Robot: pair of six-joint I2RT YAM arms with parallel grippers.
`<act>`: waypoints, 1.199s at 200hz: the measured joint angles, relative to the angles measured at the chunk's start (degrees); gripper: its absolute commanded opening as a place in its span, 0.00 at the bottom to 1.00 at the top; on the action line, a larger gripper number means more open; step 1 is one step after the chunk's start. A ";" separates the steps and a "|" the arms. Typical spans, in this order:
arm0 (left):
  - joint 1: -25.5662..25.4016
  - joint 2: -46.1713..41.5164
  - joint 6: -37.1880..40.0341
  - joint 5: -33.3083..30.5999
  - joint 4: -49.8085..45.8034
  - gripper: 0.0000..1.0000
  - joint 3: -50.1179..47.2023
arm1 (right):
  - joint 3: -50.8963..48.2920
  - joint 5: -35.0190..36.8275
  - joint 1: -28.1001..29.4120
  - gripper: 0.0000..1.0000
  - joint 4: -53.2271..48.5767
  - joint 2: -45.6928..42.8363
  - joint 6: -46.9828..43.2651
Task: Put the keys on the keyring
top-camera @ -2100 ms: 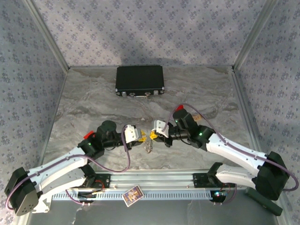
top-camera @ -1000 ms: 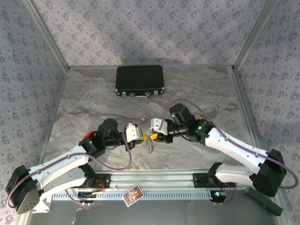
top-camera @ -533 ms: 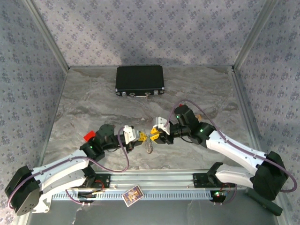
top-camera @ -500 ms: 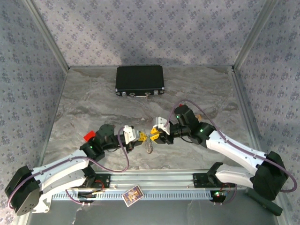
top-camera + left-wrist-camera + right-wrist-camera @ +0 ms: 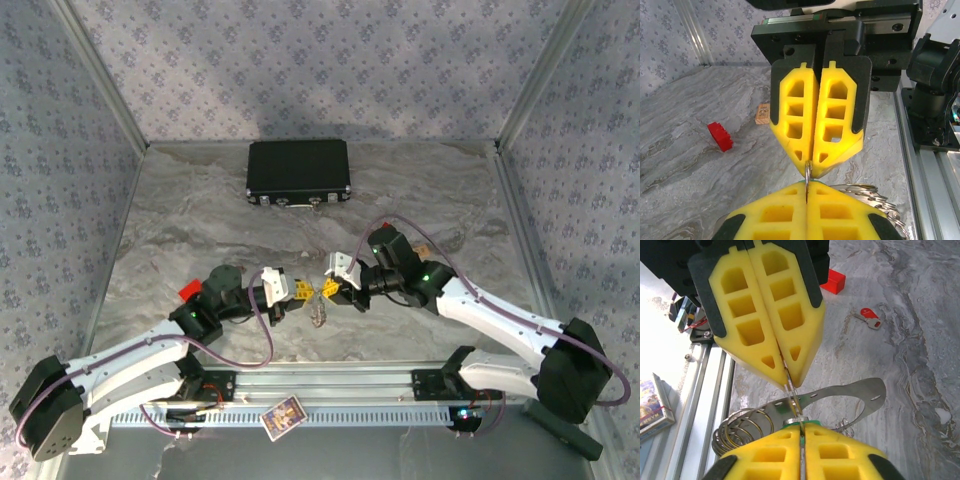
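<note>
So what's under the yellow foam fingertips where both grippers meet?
A curved silvery perforated strip and the coiled wire keyring hang there; a green sliver peeks out. The right gripper's pads hide the rest.

Silvery keyring [image 5: 860, 389], curved strip with coiled loops, hanging mid-air, red-headed key [image 5: 870, 316] lying flat on table [image 5: 920, 365], well apart

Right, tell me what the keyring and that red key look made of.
Keyring: bare polished metal, probably steel; its silvery coils glint.
Red key: head looks like plastic, judging by its flat saturated colour; shank seems metal, pale and grey.
</note>
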 measured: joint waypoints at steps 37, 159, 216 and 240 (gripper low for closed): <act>0.00 -0.04 -0.02 0.57 -0.04 0.00 -0.15 | 0.42 0.70 0.11 0.01 -0.87 1.09 -0.52; -2.73 0.87 3.50 -0.79 -2.19 0.00 -0.17 | 0.68 1.81 1.79 0.25 -1.25 0.66 -0.87; -2.73 0.83 3.48 -1.42 -1.66 0.00 -0.17 | 0.59 1.42 2.49 0.11 0.17 1.53 -0.48; -2.69 0.81 3.45 -2.36 -1.36 0.02 -0.17 | 0.61 1.42 2.75 0.00 0.07 1.64 -0.52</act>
